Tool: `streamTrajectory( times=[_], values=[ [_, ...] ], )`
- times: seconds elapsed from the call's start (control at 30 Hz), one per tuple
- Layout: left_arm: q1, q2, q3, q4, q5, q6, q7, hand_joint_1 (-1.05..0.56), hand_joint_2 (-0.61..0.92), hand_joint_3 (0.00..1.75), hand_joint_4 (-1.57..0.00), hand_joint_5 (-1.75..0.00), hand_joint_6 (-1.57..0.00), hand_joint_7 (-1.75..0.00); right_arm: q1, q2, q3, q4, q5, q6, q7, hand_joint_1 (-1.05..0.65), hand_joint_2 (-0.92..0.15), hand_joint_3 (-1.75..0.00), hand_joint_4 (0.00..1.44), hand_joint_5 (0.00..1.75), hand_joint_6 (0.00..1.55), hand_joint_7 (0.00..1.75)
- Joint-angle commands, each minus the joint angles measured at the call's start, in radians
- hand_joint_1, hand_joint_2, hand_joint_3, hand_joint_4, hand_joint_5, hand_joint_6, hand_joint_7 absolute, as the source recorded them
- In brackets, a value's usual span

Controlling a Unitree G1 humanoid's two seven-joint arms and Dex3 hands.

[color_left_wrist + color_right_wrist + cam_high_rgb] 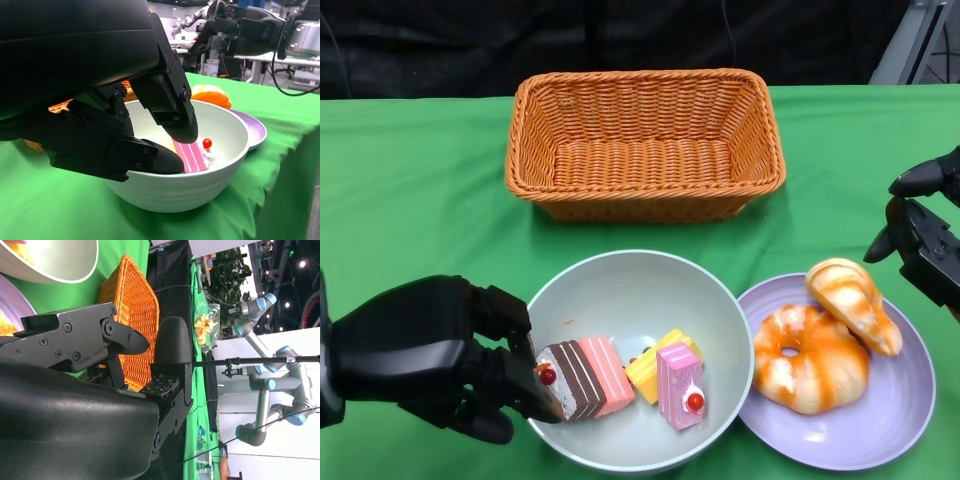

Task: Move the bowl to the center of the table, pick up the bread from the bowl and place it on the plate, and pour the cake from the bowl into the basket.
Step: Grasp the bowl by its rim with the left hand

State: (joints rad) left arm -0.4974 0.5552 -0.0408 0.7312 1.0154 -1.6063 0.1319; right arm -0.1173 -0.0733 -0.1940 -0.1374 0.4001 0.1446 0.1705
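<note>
The pale green bowl (640,300) sits on the green surface (410,190), near its front edge, between the robot's two hands and in front of the basket. Inside it lie cake pieces: a brown-and-pink slice (582,378) with a red cherry at the left, a yellow piece (658,366) in the middle and a pink piece (680,385) with a red cherry leaning against it. The left hand (450,355) is at the bowl's left rim, with fingers (170,107) half open and reaching over the wall, as the left wrist view shows plainly.

Just to the right of the bowl, touching or nearly touching its rim, is the purple plate (880,430). On it rest two pieces of bread: a ring-shaped one (808,360) and a croissant-like one (852,303) leaning on it from the far side.

The right hand (925,225) hovers above the surface beyond the plate's right edge, its fingers nearly closed and holding nothing.

The orange wicker basket (645,90) stands behind the bowl, well apart from both hands.
</note>
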Motion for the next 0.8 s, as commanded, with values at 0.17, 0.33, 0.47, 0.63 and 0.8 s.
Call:
streamTrajectory(
  times=[0.17, 0.33, 0.47, 0.63, 0.8],
  values=[
    [-0.006, 0.044, -0.089, -0.100, 0.192, 0.138, 0.226, -0.42, 0.92, 0.06, -0.75, -0.75, -1.02, -0.01, 0.021, 0.005, -0.005, -0.016, -0.005, -0.022, -0.001, -0.06, -0.92, -0.61, 0.61, 1.72, 0.53, 1.42],
    [-0.012, 0.081, -0.199, -0.137, 0.210, 0.230, 0.296, -0.41, 0.92, 0.08, -0.78, -0.62, -0.99, 0.00, 0.026, 0.005, -0.004, -0.017, -0.018, -0.041, 0.002, -0.05, -0.92, -0.61, 0.61, 1.72, 0.53, 1.42],
    [-0.011, 0.109, -0.264, -0.177, 0.182, 0.304, 0.264, -0.42, 0.92, 0.10, -0.78, -0.69, -1.00, 0.00, 0.029, 0.007, -0.005, -0.027, -0.014, -0.035, -0.005, -0.06, -0.92, -0.62, 0.61, 1.73, 0.53, 1.42],
    [-0.016, 0.129, -0.326, -0.210, 0.135, 0.365, 0.199, -0.46, 0.92, 0.11, -0.67, -1.06, -1.04, -0.02, 0.032, 0.011, -0.008, -0.035, -0.009, -0.031, -0.007, -0.06, -0.92, -0.62, 0.60, 1.72, 0.52, 1.42],
    [-0.022, 0.136, -0.367, -0.236, 0.100, 0.412, 0.150, -0.51, 0.92, 0.16, -0.66, -1.09, -1.06, -0.03, 0.035, 0.011, -0.007, -0.042, -0.013, -0.028, -0.014, -0.06, -0.92, -0.61, 0.60, 1.71, 0.52, 1.41]
  ],
)
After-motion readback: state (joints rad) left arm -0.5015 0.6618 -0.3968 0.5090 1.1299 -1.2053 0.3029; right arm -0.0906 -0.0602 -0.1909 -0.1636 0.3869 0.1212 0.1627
